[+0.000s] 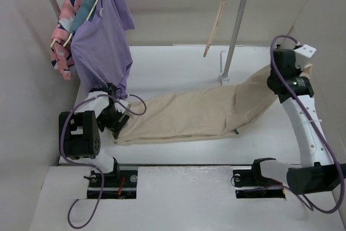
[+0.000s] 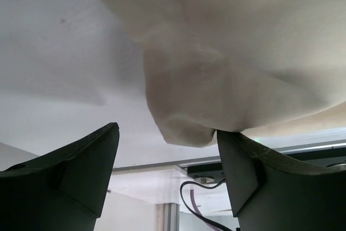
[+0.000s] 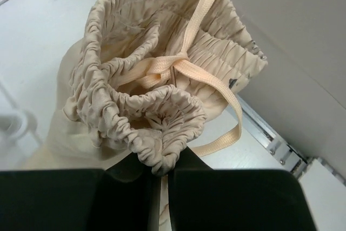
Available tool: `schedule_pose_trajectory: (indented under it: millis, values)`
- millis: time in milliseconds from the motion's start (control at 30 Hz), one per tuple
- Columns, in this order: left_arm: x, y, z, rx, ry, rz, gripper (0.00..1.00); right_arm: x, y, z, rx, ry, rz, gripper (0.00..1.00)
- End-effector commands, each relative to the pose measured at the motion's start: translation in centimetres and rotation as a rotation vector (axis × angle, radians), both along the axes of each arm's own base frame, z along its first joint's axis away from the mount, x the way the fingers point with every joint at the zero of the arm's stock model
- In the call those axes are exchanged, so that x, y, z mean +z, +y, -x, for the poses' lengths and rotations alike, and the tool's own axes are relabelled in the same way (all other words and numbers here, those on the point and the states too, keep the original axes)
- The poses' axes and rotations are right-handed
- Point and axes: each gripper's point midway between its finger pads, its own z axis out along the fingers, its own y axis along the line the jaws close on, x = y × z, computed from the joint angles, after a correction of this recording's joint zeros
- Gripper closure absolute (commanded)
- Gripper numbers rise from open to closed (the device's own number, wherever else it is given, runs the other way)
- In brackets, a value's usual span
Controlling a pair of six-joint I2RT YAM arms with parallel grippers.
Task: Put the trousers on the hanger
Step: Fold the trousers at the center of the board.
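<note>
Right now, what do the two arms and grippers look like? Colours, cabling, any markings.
The left arm and right arm match: white links between black joint housings, with black blocks near the bases. A purple cable loops along each. The left gripper has dark, flat, wedge-shaped fingers. The right gripper fingers look black and blocky. No markings are legible and there are no sleeves.

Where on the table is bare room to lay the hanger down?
Bare table lies behind the trousers, between the purple shirt and the rack pole. Another strip runs between the trousers and the near edge. Crowded: the left end, around the left hand, near the purple shirt's hem.
</note>
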Motion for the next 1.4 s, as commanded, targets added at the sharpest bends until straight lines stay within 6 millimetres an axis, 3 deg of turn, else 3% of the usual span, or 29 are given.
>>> schedule_pose_trajectory:
  millis: [0, 67, 100, 167, 267, 333, 367, 433, 467, 533, 567, 600, 667, 700, 733, 833, 967, 1067, 1100, 1167, 1300, 1367]
  values:
    - [0.7, -1.5, -0.8, 0.03, -0.043, 0.042, 0.3, 0.9, 2.8, 0.6, 0.038, 0.003, 0.095, 1.0]
    - [0.4, -2.1, -1.0, 0.013, -0.04, 0.042, 0.3, -0.2, 5.1, 0.7, 0.112, -0.022, 0.068, 1.0]
    - [0.1, -2.2, -1.1, 0.027, -0.036, 0.041, 0.3, -2.1, 7.8, 0.7, 0.203, 0.004, 0.069, 1.0]
    - [-0.2, -2.6, -1.2, 0.032, -0.032, 0.05, 0.31, -3.3, 10.8, 1.0, 0.273, -0.027, 0.027, 1.0]
    - [-0.5, -2.8, -1.1, 0.045, -0.017, 0.057, 0.31, -5.5, 15.3, 2.9, 0.347, -0.008, -0.005, 1.0]
    - [-0.5, -2.6, -0.9, 0.045, -0.008, 0.048, 0.32, -6.5, 16.3, 4.5, 0.361, 0.038, 0.025, 1.0]
    - [-0.3, -2.6, -1.2, 0.045, -0.017, 0.048, 0.32, -6.8, 19.0, 5.0, 0.433, 0.038, 0.027, 1.0]
    - [0.0, -2.4, -1.3, 0.043, -0.032, 0.035, 0.33, -6.7, 21.7, 5.6, 0.486, 0.015, 0.012, 1.0]
    - [0.0, -2.4, -1.3, 0.043, -0.032, 0.035, 0.33, -6.0, 24.3, 6.4, 0.566, -0.001, 0.005, 1.0]
    - [0.2, -2.4, -1.6, 0.043, -0.065, 0.037, 0.34, -6.2, 27.6, 7.0, 0.598, -0.009, 0.017, 1.0]
    - [0.2, -2.4, -1.6, 0.043, -0.065, 0.037, 0.36, -5.8, 28.9, 8.1, 0.658, 0.003, 0.079, 1.0]
    - [0.2, -2.4, -1.6, 0.043, -0.065, 0.037, 0.38, -5.4, 31.7, 8.0, 0.701, 0.002, 0.106, 1.0]
    - [0.1, -2.6, -1.6, 0.043, -0.074, 0.048, 0.39, -4.9, 34.8, 8.5, 0.765, -0.018, 0.153, 1.0]
    - [0.1, -2.6, -1.6, 0.043, -0.074, 0.048, 0.41, -3.7, 37.1, 9.2, 0.809, -0.05, 0.128, 1.0]
    - [0.2, -2.3, -1.4, 0.043, -0.078, 0.033, 0.41, -4.6, 38.8, 9.4, 0.836, -0.021, 0.178, 1.0]
    - [1.9, -1.7, -1.9, 0.042, -0.119, 0.001, 0.36, -3.6, 42.4, 9.5, 0.878, -0.049, 0.213, 1.0]
    - [4.1, -1.7, -3.4, 0.02, -0.21, 0.005, 0.36, -1.0, 44.8, 8.6, 0.9, -0.087, 0.277, 1.0]
    - [3.8, -1.7, -3.1, 0.02, -0.185, 0.004, 0.39, 1.2, 48.4, 8.0, 0.964, -0.144, 0.242, 1.0]
    - [3.5, -1.7, -3.1, 0.02, -0.17, 0.004, 0.41, 2.0, 49.1, 7.9, 1.042, -0.106, 0.341, 1.0]
    - [3.1, -1.9, -2.7, 0.031, -0.152, 0.012, 0.41, 2.5, 52.6, 7.5, 1.146, -0.165, 0.233, 1.0]
    - [4.8, -1.8, -3.8, 0.04, -0.22, 0.005, 0.37, 2.5, 54.0, 5.6, 1.186, -0.165, 0.19, 1.0]
    - [6.0, -1.8, -4.2, 0.049, -0.246, 0.007, 0.35, 0.7, 54.7, 4.7, 1.174, -0.124, 0.222, 1.0]
